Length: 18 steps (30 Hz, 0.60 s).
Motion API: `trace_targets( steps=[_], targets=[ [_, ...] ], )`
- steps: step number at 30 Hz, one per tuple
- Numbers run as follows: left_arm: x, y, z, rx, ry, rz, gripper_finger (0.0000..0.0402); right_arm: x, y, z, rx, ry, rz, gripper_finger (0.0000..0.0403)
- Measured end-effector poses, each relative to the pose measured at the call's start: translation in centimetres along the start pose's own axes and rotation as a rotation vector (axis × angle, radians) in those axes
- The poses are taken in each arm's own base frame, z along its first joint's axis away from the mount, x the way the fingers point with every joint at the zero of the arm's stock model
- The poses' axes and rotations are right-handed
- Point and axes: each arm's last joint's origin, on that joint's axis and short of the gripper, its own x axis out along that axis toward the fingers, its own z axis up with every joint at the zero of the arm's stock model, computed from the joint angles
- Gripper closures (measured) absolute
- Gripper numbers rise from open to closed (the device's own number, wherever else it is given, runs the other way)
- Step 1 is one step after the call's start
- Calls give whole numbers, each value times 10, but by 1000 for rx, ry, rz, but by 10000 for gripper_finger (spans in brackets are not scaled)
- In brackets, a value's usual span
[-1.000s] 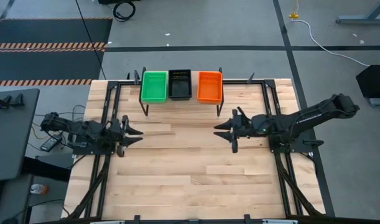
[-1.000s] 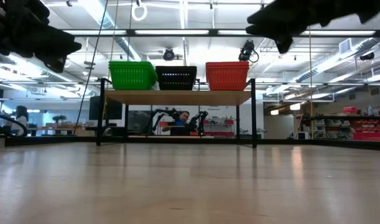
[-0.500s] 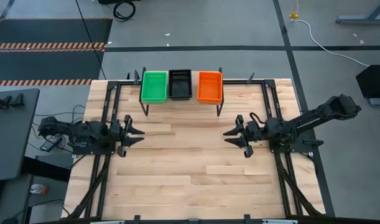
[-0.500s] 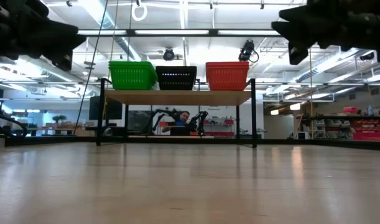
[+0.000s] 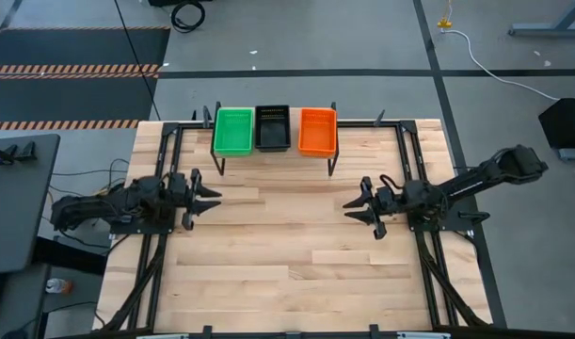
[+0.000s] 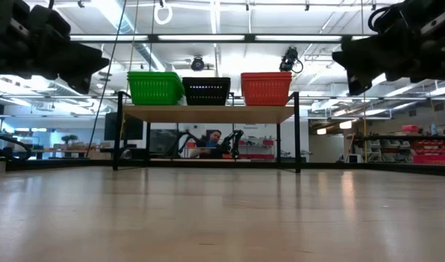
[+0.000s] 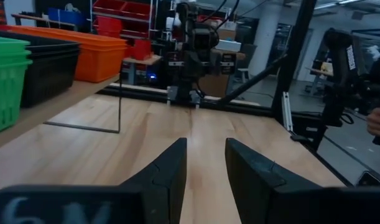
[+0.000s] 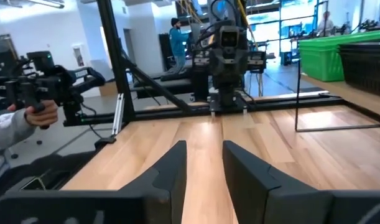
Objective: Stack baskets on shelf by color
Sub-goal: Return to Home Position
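Both arms are going back from the shelf [image 6: 207,114]. The right gripper [image 5: 349,209], which was a second ago close in front of the shelf's orange end, is now farther from the shelf, pulled back toward its own arm base. Its fingers [image 8: 171,168] are apart, and nothing is between them. The left gripper [image 5: 216,201] is almost at the same place, in front of the shelf's green end, but its arm has folded more behind it. Its fingers [image 7: 168,171] are also apart and empty.

The baskets did not move. On the shelf stand a green stack [image 5: 233,131], a black stack [image 5: 273,128] in the middle and an orange stack [image 5: 317,131], side by side. How many baskets are in each stack, I cannot count. No basket lies on the counter [image 5: 287,273] in front of the shelf.

I judge that the sorting is finished and only the parking of the arms remains.
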Motion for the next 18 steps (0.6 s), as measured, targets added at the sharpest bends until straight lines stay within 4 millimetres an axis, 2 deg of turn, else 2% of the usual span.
trace_targets(
  steps=[6, 12, 18],
  targets=[
    [0, 3, 0, -6, 2, 24, 285, 0, -10, -1, -4, 27, 18, 331],
    [0, 3, -1, -26, 10, 23, 285, -5, -24, -1, 19, 69, 50, 392],
    [0, 3, -1, -25, 14, 28, 285, -15, -28, 1, 101, 114, 77, 396]
  ],
)
